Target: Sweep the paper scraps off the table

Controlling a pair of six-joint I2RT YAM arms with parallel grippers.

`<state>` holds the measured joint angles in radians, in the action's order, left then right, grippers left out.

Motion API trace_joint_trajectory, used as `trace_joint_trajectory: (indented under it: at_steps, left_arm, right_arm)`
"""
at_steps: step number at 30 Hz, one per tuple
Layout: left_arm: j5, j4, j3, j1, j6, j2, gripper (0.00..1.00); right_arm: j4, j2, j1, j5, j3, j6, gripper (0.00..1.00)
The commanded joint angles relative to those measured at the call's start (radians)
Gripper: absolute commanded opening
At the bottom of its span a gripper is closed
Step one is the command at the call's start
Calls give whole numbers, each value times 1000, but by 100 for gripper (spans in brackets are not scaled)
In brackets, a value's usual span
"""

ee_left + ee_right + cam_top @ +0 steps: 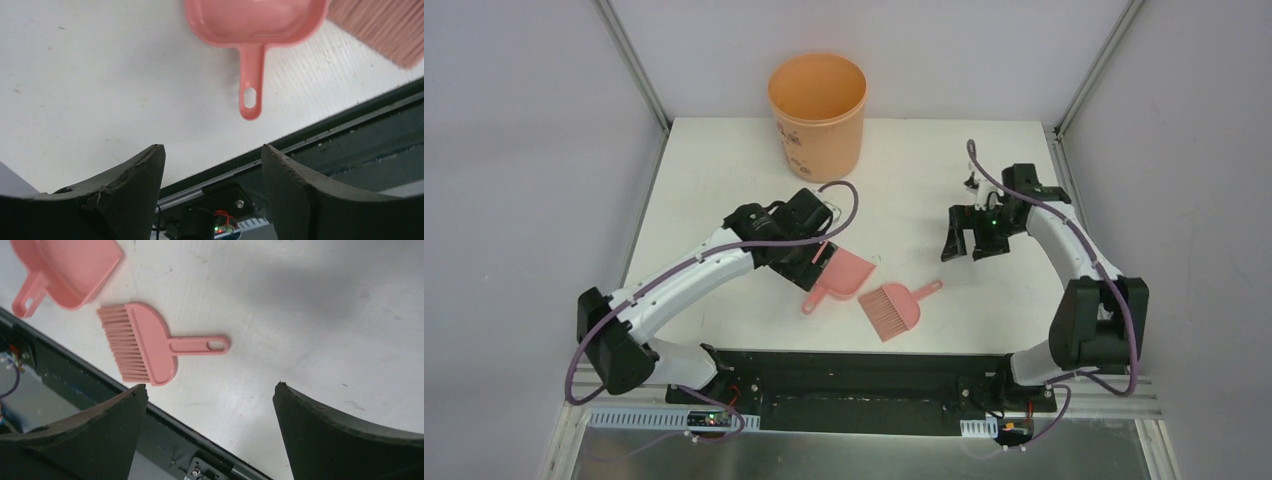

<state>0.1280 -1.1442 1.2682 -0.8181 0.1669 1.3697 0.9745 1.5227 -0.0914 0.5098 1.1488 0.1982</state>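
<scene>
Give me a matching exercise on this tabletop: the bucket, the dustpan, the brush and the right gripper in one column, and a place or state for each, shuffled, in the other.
Column one
1. orange bucket
2. pink dustpan
3. pink brush
4. right gripper

Column two
A. open, holding nothing
B. standing upright at the far edge of the table
C. lying flat, bristles toward the near edge
D. lying hollow side up, handle toward the near left

Pairs: 1-B, 2-D, 3-C, 4-A
</scene>
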Motion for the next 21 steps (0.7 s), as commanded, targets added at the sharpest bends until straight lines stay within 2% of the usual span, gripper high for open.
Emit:
trace_joint_trajectory:
  at_steps: [1,5,7,8,10,13,21]
  left_arm:
    - [200,172,-90,41,4,-116,74]
    - [33,381,-232,207,17,-243,79]
    - [-13,457,-289,240,24,-302,80]
    - [-13,473,-302,247,21,-326,80]
    - [30,481,-309,250,12,-374,80]
    - [95,487,-337,252,9,-407,80]
    - [72,477,-337,252,16,-380,79]
  right_arm:
    - [-206,-177,88,-43,-95,-69,100]
    - [-353,-329,153,18,-201,-111,100]
    - [-371,-375,159,69,-218,-122,100]
    - [-404,-398,159,53,-239,-159,100]
    - [-477,-445,159,-82,-277,-287,100]
    - [-489,-478,170,-176,-290,-302,100]
    - [-505,-512,251,-118,-303,-329,100]
